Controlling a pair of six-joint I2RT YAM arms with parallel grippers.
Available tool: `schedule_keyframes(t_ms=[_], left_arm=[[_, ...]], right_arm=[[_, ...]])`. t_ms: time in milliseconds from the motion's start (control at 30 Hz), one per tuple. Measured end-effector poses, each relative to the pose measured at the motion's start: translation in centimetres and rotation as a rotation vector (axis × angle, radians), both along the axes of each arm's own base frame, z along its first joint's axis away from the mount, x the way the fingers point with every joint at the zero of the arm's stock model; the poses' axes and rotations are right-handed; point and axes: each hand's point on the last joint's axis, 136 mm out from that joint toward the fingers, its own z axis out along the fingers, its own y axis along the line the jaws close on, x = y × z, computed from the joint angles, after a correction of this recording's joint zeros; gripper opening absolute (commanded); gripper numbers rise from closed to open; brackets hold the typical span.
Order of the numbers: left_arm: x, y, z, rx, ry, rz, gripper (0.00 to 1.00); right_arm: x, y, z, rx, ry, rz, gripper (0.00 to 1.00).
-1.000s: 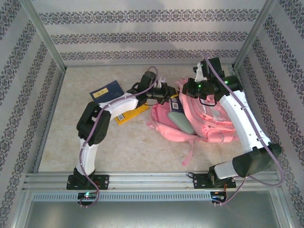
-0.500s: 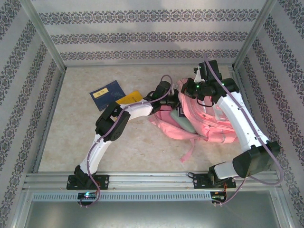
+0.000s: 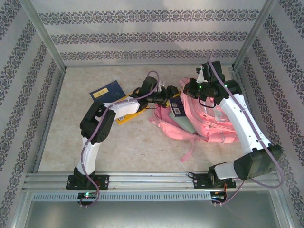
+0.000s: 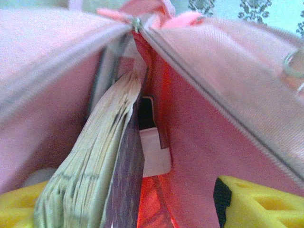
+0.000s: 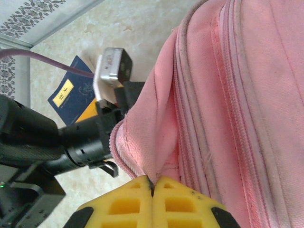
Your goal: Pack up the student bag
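Note:
The student bag (image 3: 209, 121), a big pink backpack, lies at the right middle of the table with its main zip open toward the left. My right gripper (image 5: 153, 187) is shut on a fold of the bag's pink rim (image 5: 142, 142), holding the mouth up. My left gripper (image 4: 137, 202) is open at the bag's mouth (image 3: 169, 97), with its yellow fingers (image 4: 256, 204) spread wide. A thick dark-covered book (image 4: 95, 166) stands on edge inside the bag (image 4: 228, 95) between them, close to the left finger. From above, the book (image 3: 176, 110) leans in the opening.
A blue booklet (image 3: 107, 91) lies on the table at the back left. A yellow book (image 3: 127, 113) lies partly under the left arm. A pink strap (image 3: 190, 151) trails toward the near edge. Patterned walls close in three sides.
My left gripper has opened and let go of the dark book inside the bag. The left arm pushed into the opening, then drew back a little. The right gripper has kept its hold.

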Motion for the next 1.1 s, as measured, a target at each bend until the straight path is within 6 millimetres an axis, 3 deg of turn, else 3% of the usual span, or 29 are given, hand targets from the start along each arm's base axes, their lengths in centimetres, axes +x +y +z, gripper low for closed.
schedule_keyframes(t_ms=[133,367,500,567,733,933,967,1067,1100], left_arm=[[-0.1,0.6,-0.2,0.025,0.0,-0.006,0.68],[-1.9,1.3,-0.9,0.079,0.025,-0.053,0.2],[-2.3,0.9,-0.8,0.095,0.03,-0.079,0.03],[-2.4,0.3,-0.3,0.093,0.02,-0.097,0.0],[-2.2,-2.0,0.2,0.076,0.001,-0.129,0.0],[-1.4,-5.6,-2.5,0.055,0.063,-0.145,0.02],[-1.3,-6.0,-3.0,0.05,0.074,-0.146,0.08],[-1.3,-6.8,-4.0,0.049,0.091,-0.157,0.49],[-1.4,-6.9,-4.0,0.047,0.095,-0.159,0.56]], right_arm=[[0.0,0.0,-0.3,0.0,0.003,0.0,0.0],[0.1,0.0,-0.3,0.001,0.0,0.0,0.0],[0.2,0.1,-0.4,0.002,-0.001,0.0,0.0],[0.2,0.1,-0.4,0.002,-0.001,0.0,0.0],[0.3,0.1,-0.3,0.006,-0.004,-0.002,0.0],[0.3,0.1,-0.5,0.007,0.0,-0.005,0.0],[0.4,0.1,-0.6,0.005,0.003,-0.005,0.0],[0.6,0.0,-1.0,-0.006,0.011,-0.012,0.0],[0.7,-0.1,-1.1,-0.011,0.014,-0.016,0.0]])
